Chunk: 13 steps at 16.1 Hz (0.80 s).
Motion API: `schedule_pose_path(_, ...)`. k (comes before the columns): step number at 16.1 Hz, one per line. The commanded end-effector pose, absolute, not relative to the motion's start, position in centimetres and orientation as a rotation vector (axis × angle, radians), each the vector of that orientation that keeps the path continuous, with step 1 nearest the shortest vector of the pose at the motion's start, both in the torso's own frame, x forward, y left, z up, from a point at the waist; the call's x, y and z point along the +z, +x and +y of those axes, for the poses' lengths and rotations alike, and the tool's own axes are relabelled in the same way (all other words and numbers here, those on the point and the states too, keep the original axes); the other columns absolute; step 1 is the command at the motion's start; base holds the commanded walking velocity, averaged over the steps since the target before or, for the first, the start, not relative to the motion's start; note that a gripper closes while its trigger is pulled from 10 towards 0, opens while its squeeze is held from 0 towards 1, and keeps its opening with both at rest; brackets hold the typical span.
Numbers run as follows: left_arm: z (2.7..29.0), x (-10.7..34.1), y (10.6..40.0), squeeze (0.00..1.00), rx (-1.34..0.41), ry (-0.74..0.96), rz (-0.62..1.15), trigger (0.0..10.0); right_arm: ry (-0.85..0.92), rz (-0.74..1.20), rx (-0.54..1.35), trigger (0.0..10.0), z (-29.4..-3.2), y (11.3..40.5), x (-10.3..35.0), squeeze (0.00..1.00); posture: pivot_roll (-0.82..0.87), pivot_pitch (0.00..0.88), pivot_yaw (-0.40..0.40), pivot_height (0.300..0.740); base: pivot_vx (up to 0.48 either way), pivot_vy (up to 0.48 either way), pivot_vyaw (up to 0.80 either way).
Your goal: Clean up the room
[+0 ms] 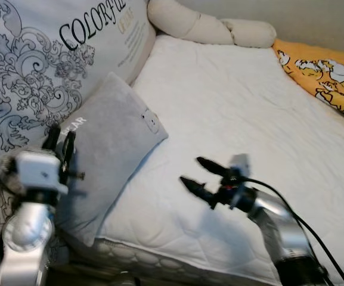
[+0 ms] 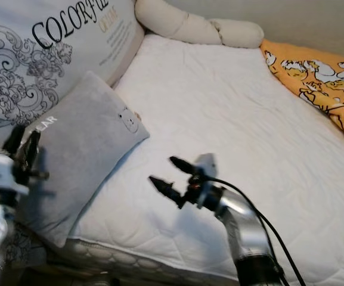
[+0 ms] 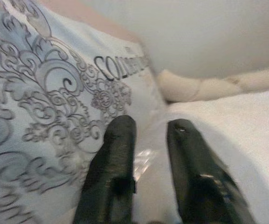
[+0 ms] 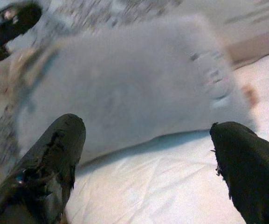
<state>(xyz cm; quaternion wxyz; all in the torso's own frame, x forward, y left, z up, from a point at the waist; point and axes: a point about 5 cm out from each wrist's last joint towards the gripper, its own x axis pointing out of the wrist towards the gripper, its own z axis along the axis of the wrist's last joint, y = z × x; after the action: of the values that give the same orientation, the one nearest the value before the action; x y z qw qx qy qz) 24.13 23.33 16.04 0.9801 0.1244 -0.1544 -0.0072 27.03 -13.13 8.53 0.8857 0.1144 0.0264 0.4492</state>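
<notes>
Both grippers hover over the near edge of the bed (image 1: 243, 107): the left gripper (image 1: 60, 145), fingers a narrow gap apart and holding nothing, sits beside the grey pillow (image 1: 109, 146). Spread wide and empty, the right gripper (image 1: 197, 173) points toward that pillow, which leans on the big patterned cushion (image 1: 46, 53). An orange blanket (image 1: 327, 74) lies at the far right.

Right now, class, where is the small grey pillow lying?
In the left eye view, the grey pillow lies on the robot's left, at the white mattress's edge, leaning against the big patterned cushion.
</notes>
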Motion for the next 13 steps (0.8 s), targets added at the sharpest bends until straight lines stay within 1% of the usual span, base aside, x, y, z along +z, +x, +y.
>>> schedule_pose_path(1, 22.8, 16.7, 24.4, 1.00, -0.066, 0.191, -0.307, 10.0, 0.250, 0.023, 0.896, 10.0, -13.9, 27.0, 9.3, 1.00, 0.10, 0.008, -0.049, 0.740, 0.000, 0.000, 0.00)
schedule_pose_path(3, 21.3, 17.4, 25.1, 1.00, -0.176, 0.169, -0.320, 10.0, 0.250, 0.013, 0.870, 10.0, -14.0, 26.2, 9.6, 1.00, 0.09, 0.000, -0.045, 0.740, 0.000, 0.000, 0.00)
schedule_pose_path(6, 19.8, 18.5, 26.2, 1.00, -0.195, 0.112, -0.342, 10.0, 0.277, -0.020, 0.731, 10.0, -14.4, 26.2, 10.1, 1.00, 0.08, 0.000, -0.049, 0.740, 0.000, 0.000, 0.00)
schedule_pose_path(7, 18.5, 18.8, 26.9, 1.00, -0.197, 0.049, -0.290, 10.0, 0.269, -0.055, 0.554, 10.0, -15.1, 26.8, 10.4, 1.00, 0.08, 0.000, -0.051, 0.740, 0.000, 0.000, 0.00)
schedule_pose_path(8, 17.1, 18.7, 27.3, 1.00, -0.219, 0.032, -0.274, 10.0, 0.257, -0.076, 0.403, 10.0, -15.6, 27.1, 10.7, 1.00, 0.08, 0.000, -0.052, 0.740, 0.000, 0.000, 0.00)
schedule_pose_path(9, 16.4, 18.4, 27.4, 1.00, -0.206, 0.027, -0.283, 10.0, 0.247, -0.053, 0.334, 10.0, -15.8, 27.2, 10.8, 1.00, 0.07, 0.000, -0.048, 0.740, 0.000, 0.000, 0.00)
schedule_pose_path(10, 16.4, 17.4, 27.6, 0.98, -0.152, 0.020, -0.265, 10.0, 0.244, -0.037, 0.301, 10.0, -15.4, 27.2, 11.1, 1.00, 0.07, 0.000, -0.048, 0.740, 0.000, 0.000, 0.00)
schedule_pose_path(11, 16.4, 16.7, 27.7, 0.98, -0.134, 0.023, -0.237, 10.0, 0.236, -0.043, 0.285, 10.0, -15.1, 27.3, 11.4, 1.00, 0.06, 0.000, -0.042, 0.740, 0.000, -0.322, 0.00)
schedule_pose_path(13, 16.5, 15.9, 27.7, 0.98, -0.133, 0.051, -0.187, 10.0, 0.178, -0.063, 0.261, 10.0, -14.7, 27.3, 11.7, 1.00, 0.06, 0.000, -0.042, 0.740, 0.000, -0.341, 0.00)
